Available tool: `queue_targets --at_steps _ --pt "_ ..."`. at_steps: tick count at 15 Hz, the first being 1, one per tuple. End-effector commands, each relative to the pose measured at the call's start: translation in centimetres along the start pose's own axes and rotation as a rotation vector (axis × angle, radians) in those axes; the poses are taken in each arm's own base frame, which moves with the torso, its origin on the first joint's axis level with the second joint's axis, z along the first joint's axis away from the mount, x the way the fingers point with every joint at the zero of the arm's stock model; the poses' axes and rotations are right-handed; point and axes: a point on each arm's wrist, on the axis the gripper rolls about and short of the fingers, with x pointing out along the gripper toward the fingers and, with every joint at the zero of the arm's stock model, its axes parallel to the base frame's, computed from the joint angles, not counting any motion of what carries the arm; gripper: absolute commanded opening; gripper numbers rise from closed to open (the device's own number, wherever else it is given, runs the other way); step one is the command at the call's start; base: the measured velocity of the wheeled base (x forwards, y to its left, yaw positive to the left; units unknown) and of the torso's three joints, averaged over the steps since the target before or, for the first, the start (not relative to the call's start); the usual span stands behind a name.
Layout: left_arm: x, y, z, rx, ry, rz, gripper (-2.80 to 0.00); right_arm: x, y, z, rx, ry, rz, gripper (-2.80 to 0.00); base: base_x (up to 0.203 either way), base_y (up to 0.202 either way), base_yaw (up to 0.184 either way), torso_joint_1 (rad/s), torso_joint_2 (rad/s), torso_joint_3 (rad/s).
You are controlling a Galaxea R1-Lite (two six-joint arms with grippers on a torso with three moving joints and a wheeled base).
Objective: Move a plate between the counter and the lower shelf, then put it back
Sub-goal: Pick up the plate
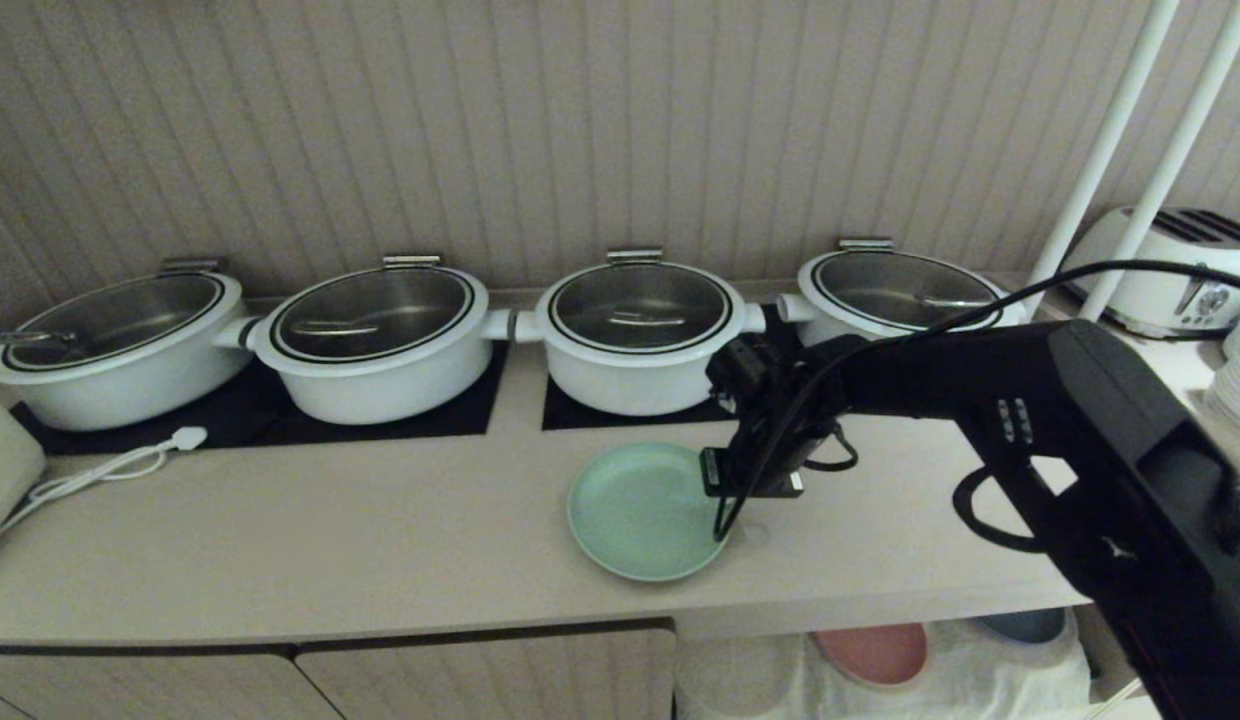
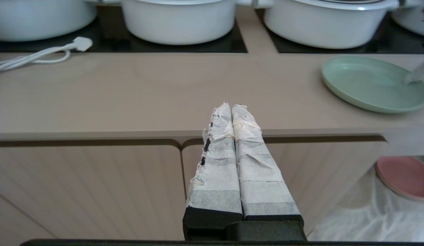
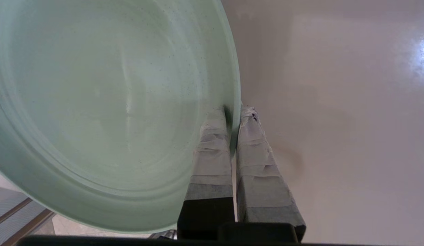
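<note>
- My right hand [image 3: 232, 116]: fingers pinched on the plate [image 1: 645, 510] rim, 1 inside, 1 outside.
- Plate: flat on tabletop [image 1: 380, 540], near front edge, before the pots [image 1: 635, 335].
- Step: grasp made, lift not yet begun.
- Next: raise w/o tilting, clear the edge, lower to shelf [image 1: 980, 670] beside pink plate [image 1: 875, 652].
- Left hand [image 2: 232, 109]: shut, empty, parked before cabinet doors.

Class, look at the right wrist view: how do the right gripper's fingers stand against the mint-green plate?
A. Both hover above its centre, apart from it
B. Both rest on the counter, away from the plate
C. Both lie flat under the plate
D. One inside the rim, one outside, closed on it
D: the right gripper pinches the rim of the plate, one finger on each side.
</note>
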Motion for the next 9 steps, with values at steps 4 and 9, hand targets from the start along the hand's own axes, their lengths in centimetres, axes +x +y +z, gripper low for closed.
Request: queue_targets --at_steps 4,9 --pt "0.0 0.0 0.0 -0.001 -0.001 0.001 -2.80 -0.4 -0.2 -0.1 0.015 -0.021 -0.082 -2.80 0.000 0.000 0.000 0.000 0.00 0.000" --pt "0.0 0.0 0.0 -0.001 -0.001 0.001 -2.80 -2.4 0.0 0.0 0.116 -0.035 -0.072 -2.80 0.000 0.000 0.000 0.000 0.00 0.000"
